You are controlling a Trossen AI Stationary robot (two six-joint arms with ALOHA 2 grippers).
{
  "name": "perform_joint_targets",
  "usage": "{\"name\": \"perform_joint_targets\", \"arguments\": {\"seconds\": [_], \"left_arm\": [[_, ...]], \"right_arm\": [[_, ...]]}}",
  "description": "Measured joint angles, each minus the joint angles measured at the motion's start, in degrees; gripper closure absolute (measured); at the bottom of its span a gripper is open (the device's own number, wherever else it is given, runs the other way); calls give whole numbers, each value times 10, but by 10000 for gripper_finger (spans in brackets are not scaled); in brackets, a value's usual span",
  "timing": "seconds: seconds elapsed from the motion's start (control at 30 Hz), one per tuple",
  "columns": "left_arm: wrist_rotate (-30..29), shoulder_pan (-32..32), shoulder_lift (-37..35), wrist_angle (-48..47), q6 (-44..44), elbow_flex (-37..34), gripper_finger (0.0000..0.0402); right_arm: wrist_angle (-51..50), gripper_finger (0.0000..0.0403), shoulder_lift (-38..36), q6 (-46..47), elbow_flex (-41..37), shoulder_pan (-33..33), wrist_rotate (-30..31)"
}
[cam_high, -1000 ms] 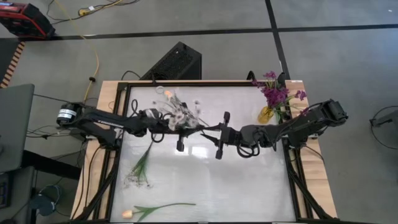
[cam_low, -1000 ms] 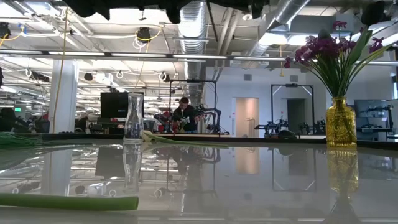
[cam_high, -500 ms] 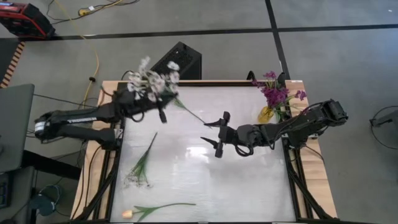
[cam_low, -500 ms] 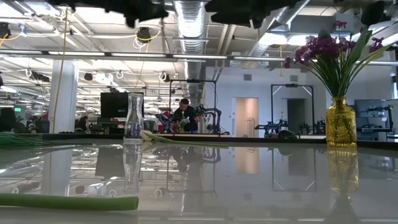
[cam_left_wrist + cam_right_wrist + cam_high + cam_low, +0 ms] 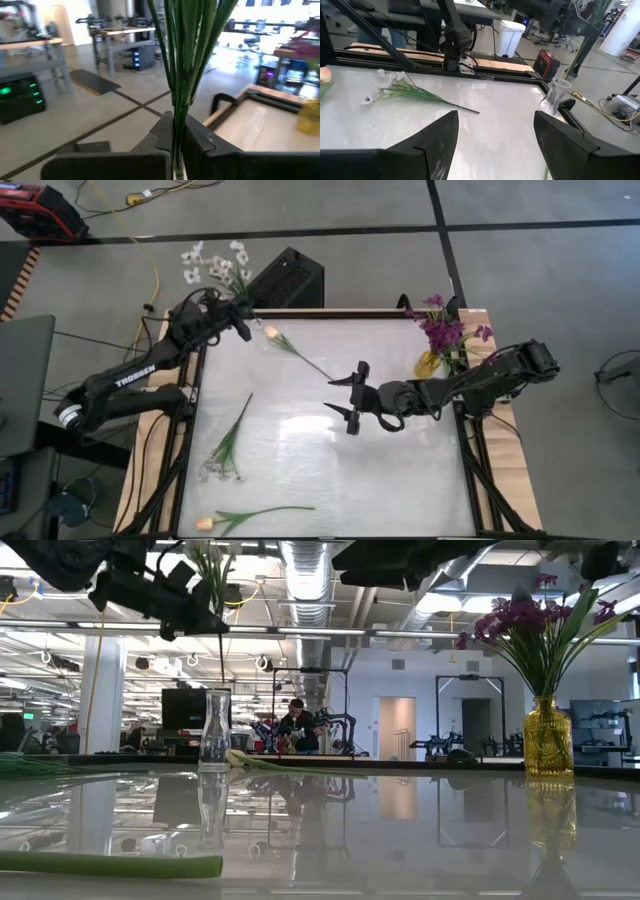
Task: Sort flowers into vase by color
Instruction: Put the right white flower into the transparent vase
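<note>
The left gripper (image 5: pixel 240 323) is clenched on a bunch of white flowers (image 5: pixel 213 264), held upright over the table's far left corner, with the blossoms hanging past the table's (image 5: pixel 400 470) edge above the floor. In the low view its green stems (image 5: pixel 220 635) hang straight above the clear glass vase (image 5: pixel 214 733); whether the tips reach the neck is hard to tell. The right gripper (image 5: pixel 347 393) hovers near the table's middle, its fingers spread wide with nothing between them. A peach tulip (image 5: pixel 272 332) lies on the glass between the two grippers, its stem running toward the right gripper. A white sprig (image 5: pixel 226 442) lies on the left side, and another tulip (image 5: pixel 207 523) lies near the front edge. Purple flowers (image 5: pixel 441 328) stand in a yellow vase (image 5: pixel 430 364) at the far right corner, close beside the right arm. A black box (image 5: pixel 285 278) sits on the floor behind the table. The clear vase hardly shows from above. In the low view a person (image 5: pixel 297 724) sits far off in the room.
</note>
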Motion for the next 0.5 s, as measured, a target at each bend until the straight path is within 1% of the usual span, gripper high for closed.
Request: {"name": "perform_joint_targets", "arguments": {"seconds": [0.1,0.17,0.5], "left_arm": [[2,21,18,22,-16,-7,401],[16,28,30,25,-21,-8,401],[19,29,81,23,-27,-8,401]], "right_arm": [[-6,117,0,2,0,0,0],[-9,117,0,7,0,0,0],[-13,117,0,10,0,-4,0]]}}
